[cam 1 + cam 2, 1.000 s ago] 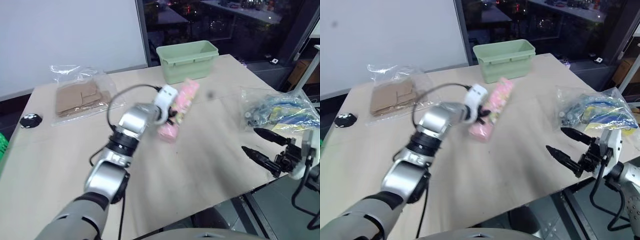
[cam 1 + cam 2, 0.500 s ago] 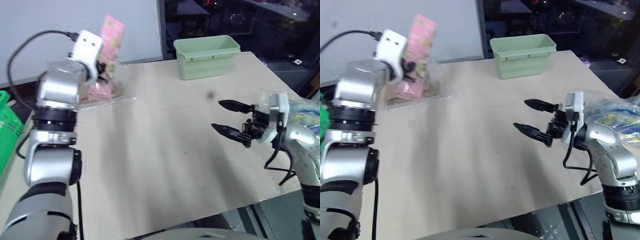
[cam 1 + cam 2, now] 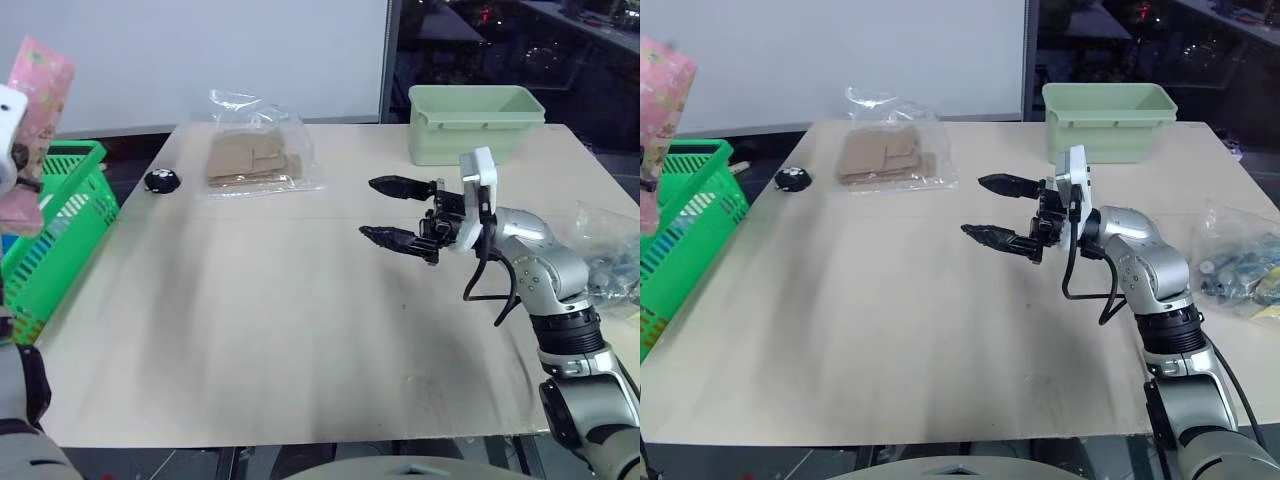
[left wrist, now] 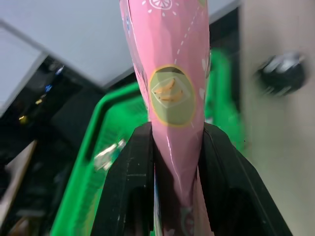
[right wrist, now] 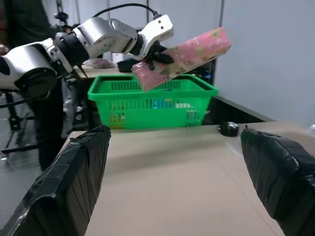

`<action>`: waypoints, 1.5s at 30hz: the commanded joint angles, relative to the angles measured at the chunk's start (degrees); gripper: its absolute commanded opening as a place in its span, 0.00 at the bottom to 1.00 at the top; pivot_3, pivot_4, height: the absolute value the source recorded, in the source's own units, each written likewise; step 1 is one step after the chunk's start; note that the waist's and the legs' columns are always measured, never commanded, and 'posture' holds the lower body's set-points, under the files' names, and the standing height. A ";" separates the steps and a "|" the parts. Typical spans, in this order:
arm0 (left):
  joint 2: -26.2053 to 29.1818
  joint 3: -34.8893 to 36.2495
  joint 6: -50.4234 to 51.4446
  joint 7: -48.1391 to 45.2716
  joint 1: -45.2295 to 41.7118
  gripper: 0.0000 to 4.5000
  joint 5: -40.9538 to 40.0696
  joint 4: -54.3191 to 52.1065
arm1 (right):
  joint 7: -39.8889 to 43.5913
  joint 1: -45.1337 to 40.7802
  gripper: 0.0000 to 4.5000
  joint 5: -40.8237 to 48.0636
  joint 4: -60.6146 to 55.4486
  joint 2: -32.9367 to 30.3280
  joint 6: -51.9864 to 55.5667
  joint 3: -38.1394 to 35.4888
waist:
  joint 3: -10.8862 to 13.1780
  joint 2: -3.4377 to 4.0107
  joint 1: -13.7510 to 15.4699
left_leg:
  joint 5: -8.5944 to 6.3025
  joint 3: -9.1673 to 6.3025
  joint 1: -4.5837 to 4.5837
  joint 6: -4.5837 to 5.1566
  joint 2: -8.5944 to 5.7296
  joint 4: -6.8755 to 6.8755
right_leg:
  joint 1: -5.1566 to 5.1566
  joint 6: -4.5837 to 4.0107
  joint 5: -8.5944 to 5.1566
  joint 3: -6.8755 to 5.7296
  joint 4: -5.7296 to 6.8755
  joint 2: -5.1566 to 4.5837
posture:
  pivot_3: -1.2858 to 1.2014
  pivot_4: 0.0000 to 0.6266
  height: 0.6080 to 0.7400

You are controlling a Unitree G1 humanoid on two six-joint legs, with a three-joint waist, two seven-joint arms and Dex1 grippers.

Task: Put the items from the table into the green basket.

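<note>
Left gripper [image 4: 172, 162] fingers clamped on pink pack [image 4: 172, 73], pack pinched between both pads, held in air above green basket [image 5: 152, 101], tilted. Basket sits off table's left edge, something small inside, can't tell what. Right gripper [image 3: 395, 210] fingers spread wide, holding nothing, hovering over table [image 3: 280, 320] middle, pointing toward left edge. Far edge: plastic bag with brown contents [image 3: 255, 160], small black object [image 3: 160, 180] beside it. Far right corner: pale green tub [image 3: 475, 120]. Right edge: clear bag of items [image 3: 1240, 265].
</note>
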 commanded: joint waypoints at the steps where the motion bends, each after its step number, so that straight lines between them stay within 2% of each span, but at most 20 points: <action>1: 3.05 2.02 -6.28 2.10 -1.53 0.27 1.68 4.86 | 0.33 -1.33 1.00 -0.49 -0.85 0.06 -1.00 -0.93 | -0.01 -0.01 0.10 | 0.05 -0.06 0.03 -0.07 0.01 0.00 | 0.02 -0.04 0.02 -0.04 0.04 0.03 | 0.58 0.00 1.00; 10: 4.49 0.04 -17.33 1.80 -5.02 0.27 3.16 22.00 | -0.54 0.80 1.00 -0.39 -3.11 -0.60 -0.55 -2.22 | -0.07 -0.11 -0.85 | 0.22 -0.20 0.11 -0.29 0.13 0.00 | 0.04 -0.20 0.13 -0.15 0.18 0.17 | 0.56 0.00 1.00; 13: 4.48 -0.70 -18.99 -0.17 -6.46 0.45 3.34 24.47 | -0.82 1.39 1.00 -0.19 -3.62 -0.97 -0.37 -2.87 | -0.07 -0.11 -0.93 | 0.22 -0.19 0.09 -0.29 0.13 0.00 | 0.05 -0.21 0.13 -0.16 0.15 0.16 | 0.56 0.00 1.00; 18: 4.83 -1.27 -20.01 1.65 -8.79 0.99 4.79 26.79 | -1.05 2.31 1.00 -0.20 -4.19 -1.49 -0.33 -3.14 | -0.08 -0.12 -1.29 | 0.22 -0.20 0.10 -0.29 0.13 0.00 | 0.05 -0.21 0.13 -0.17 0.18 0.16 | 0.55 0.00 1.00; 22: 4.35 -1.24 -21.34 0.64 -9.79 0.99 4.93 26.61 | -1.13 2.70 1.00 -0.34 -4.32 -1.94 -0.40 -3.12 | -0.09 -0.12 -2.19 | 0.22 -0.20 0.11 -0.28 0.13 0.00 | 0.07 -0.21 0.13 -0.17 0.20 0.15 | 0.55 0.00 1.00; 25: 1.59 2.87 -22.65 -2.02 -11.31 0.99 -0.42 24.62 | -0.84 2.99 1.00 -0.83 -3.79 -2.65 -0.85 -3.25 | -0.10 -0.13 -2.24 | 0.22 -0.21 0.11 -0.28 0.13 0.00 | 0.07 -0.21 0.14 -0.18 0.21 0.16 | 0.56 0.00 1.00; 29: -2.06 7.19 -24.49 -7.71 -7.78 0.99 -6.93 17.50 | -0.87 4.40 1.00 -2.48 -2.57 -4.34 -2.21 -3.95 | -0.10 -0.13 -2.27 | 0.23 -0.21 0.11 -0.29 0.13 0.01 | 0.07 -0.22 0.14 -0.18 0.20 0.14 | 0.55 0.00 1.00; 30: -3.43 8.87 -24.34 -9.27 -5.67 0.99 -9.31 14.41 | -0.82 5.03 1.00 -3.10 -1.92 -4.94 -2.77 -4.22 | -0.12 -0.10 -2.30 | 0.23 -0.21 0.11 -0.29 0.13 0.01 | 0.07 -0.22 0.14 -0.18 0.22 0.12 | 0.55 0.00 1.00; 33: -11.07 14.13 -23.98 -15.19 10.10 0.99 -18.66 -7.24 | -2.92 8.50 1.00 -6.10 1.53 -6.77 -5.31 -6.37 | -0.34 0.24 -2.25 | 0.22 -0.11 0.10 -0.28 0.13 -0.01 | 0.07 -0.29 0.20 -0.12 0.12 0.05 | 0.55 0.00 1.00; 37: -21.55 16.21 -15.33 -13.08 25.60 0.99 -26.77 -30.04 | -4.24 14.10 1.00 -10.24 3.98 -8.18 -10.00 -7.72 | -0.40 0.25 -2.57 | 0.21 0.12 0.10 -0.27 0.21 0.02 | -0.03 -0.38 0.25 -0.07 0.18 -0.03 | 0.54 0.00 1.00; 41: -30.37 13.72 -13.34 -10.79 37.93 0.99 -28.16 -39.33 | -5.72 20.74 1.00 -12.06 3.28 -8.65 -12.08 -8.69 | -0.56 0.48 -3.26 | 0.21 0.26 0.23 -0.26 0.38 0.00 | 0.00 -0.48 0.32 0.03 0.20 0.16 | 0.53 0.00 1.00; 45: -33.92 9.30 -15.53 -9.11 46.52 0.99 -23.59 -42.30 | -7.43 26.20 1.00 -12.97 1.81 -8.33 -13.65 -9.72 | -0.60 0.59 -3.90 | 0.20 0.52 0.86 -0.25 0.39 -0.04 | 0.52 -0.46 0.29 0.24 0.10 0.22 | 0.52 0.00 1.00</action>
